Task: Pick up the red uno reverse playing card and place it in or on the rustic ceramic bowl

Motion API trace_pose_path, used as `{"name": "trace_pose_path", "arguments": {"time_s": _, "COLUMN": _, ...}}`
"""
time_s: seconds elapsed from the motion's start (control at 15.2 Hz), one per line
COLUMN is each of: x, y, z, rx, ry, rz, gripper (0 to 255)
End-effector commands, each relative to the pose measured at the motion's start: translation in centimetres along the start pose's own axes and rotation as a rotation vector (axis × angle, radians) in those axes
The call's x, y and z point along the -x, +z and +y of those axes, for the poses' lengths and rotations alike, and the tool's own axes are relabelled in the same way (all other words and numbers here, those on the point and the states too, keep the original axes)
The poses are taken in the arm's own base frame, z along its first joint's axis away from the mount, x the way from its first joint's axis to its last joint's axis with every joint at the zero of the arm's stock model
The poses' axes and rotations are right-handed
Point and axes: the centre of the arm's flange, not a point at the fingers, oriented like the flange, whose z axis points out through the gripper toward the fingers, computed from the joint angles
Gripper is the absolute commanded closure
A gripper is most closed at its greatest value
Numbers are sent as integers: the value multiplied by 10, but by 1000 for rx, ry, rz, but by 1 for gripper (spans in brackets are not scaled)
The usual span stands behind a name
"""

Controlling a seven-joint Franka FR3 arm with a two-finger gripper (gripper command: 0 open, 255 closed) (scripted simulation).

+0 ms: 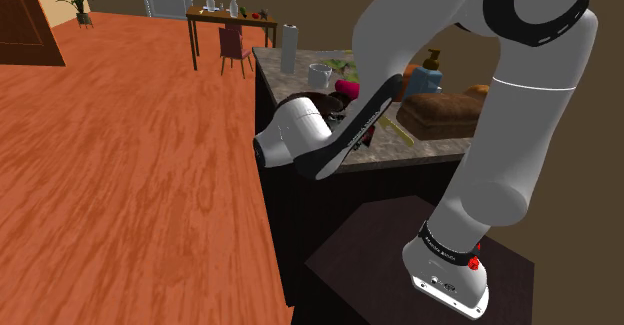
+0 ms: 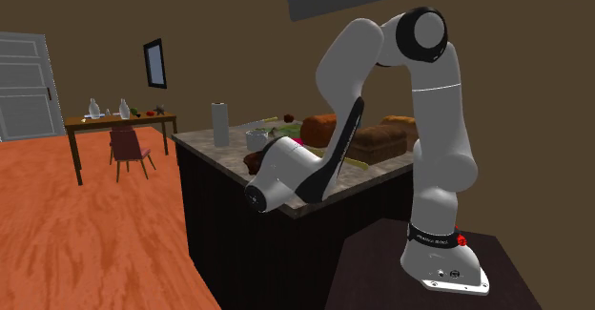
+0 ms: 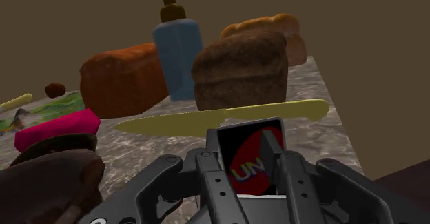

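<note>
Wrist view. The red card (image 3: 251, 166) stood upright between the black jaws, which pinched it from either side, close beside the dark brown bowl (image 3: 48, 181). A yellow knife (image 3: 220, 116) lay on the desk (image 3: 324, 136) beyond. Thin, light and slick, the card would likely flex or slip; a firm, centred hold seemed safest.

White rounded arm (image 2: 434, 136), dark joints (image 2: 425, 33), black end effector (image 3: 247, 162), red-dotted base (image 2: 446, 265).
</note>
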Motion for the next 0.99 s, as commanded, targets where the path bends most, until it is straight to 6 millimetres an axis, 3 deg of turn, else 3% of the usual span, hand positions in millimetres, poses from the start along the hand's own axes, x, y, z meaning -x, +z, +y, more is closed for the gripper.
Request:
{"name": "trace_pose_path", "arguments": {"time_s": 0.0, "x": -15, "y": -3, "z": -1, "rx": -41, "ry": -42, "rz": -27, "gripper": 0}}
{"name": "trace_pose_path", "arguments": {"time_s": 0.07, "x": -23, "y": -5, "z": -2, "rx": -65, "ry": -66, "rz": -42, "gripper": 0}}
{"name": "trace_pose_path", "arguments": {"time_s": 0.59, "x": -21, "y": 35, "z": -5, "rx": -65, "ry": -66, "rz": -42, "gripper": 0}}
{"name": "trace_pose_path", "arguments": {"time_s": 0.92, "x": -21, "y": 35, "z": -5, "rx": -65, "ry": -66, "rz": -42, "gripper": 0}}
